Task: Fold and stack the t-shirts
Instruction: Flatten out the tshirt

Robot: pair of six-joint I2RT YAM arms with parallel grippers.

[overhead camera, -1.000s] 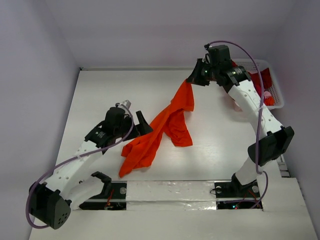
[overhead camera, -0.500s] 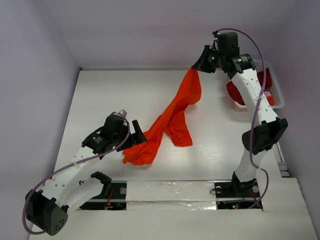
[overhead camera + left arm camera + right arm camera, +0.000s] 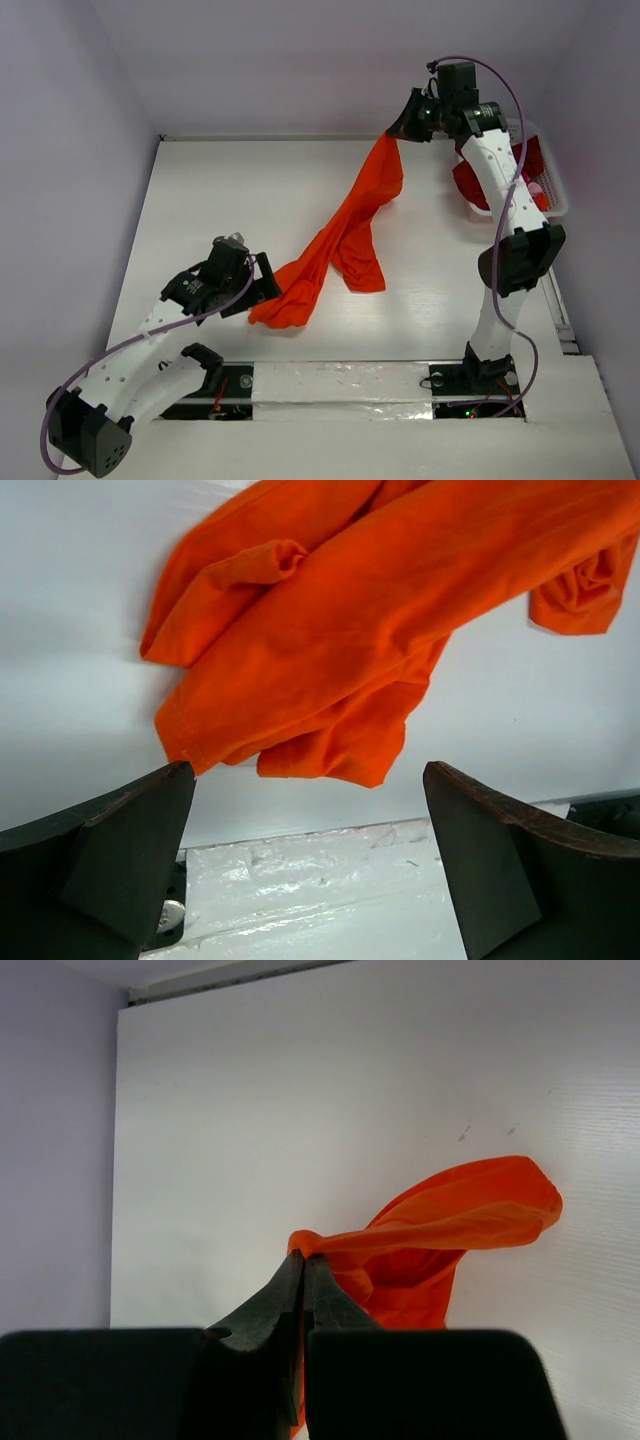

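Near the far edge of the surface point(image 3: 200, 190), the right pincer point(image 3: 392, 133) pinches a bright orange cloth t-shirt point(image 3: 345, 235); the spread left pincer point(image 3: 308, 780) should grab its near hem.

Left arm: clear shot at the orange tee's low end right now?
Probably yes. The left gripper is open and pointed at the bunched lower end of the orange t-shirt on the table, nothing between them. The right gripper is shut on its far end.

Ahead of the left tool point(image 3: 308, 775), the orange t-shirt point(image 3: 330, 630) runs out of sight past the wrist view's top edge. Beside the right tool point(image 3: 303, 1260), its arm point(image 3: 497, 180) covers much of the basket point(image 3: 545, 212); the dark red cloth point(image 3: 530, 160) inside can't be told apart.
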